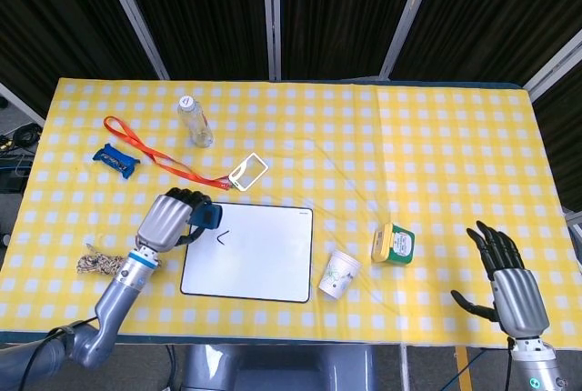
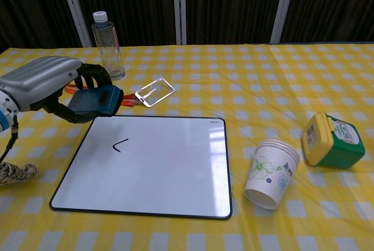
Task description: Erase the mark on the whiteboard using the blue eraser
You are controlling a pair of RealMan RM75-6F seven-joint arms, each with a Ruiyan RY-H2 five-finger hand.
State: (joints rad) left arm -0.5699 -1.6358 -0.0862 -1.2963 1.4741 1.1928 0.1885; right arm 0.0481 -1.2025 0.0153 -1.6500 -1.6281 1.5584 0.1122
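Note:
My left hand (image 1: 171, 219) (image 2: 49, 84) grips the blue eraser (image 1: 206, 216) (image 2: 93, 100) and holds it in the air over the upper left corner of the whiteboard (image 1: 264, 259) (image 2: 163, 172). A small black angle-shaped mark (image 1: 220, 237) (image 2: 120, 145) sits on the board's left part, just below and right of the eraser. My right hand (image 1: 507, 284) hovers open, fingers spread, at the table's front right edge; it shows only in the head view.
An orange lanyard (image 1: 150, 153) with a clear badge holder (image 1: 247, 171) (image 2: 155, 92), a water bottle (image 1: 195, 121) (image 2: 107, 44), a blue snack packet, a rope coil (image 1: 98, 265) (image 2: 13, 172), stacked paper cups (image 1: 339, 273) (image 2: 270, 172) and a green-yellow tub (image 1: 393, 244) (image 2: 330, 140) lie around.

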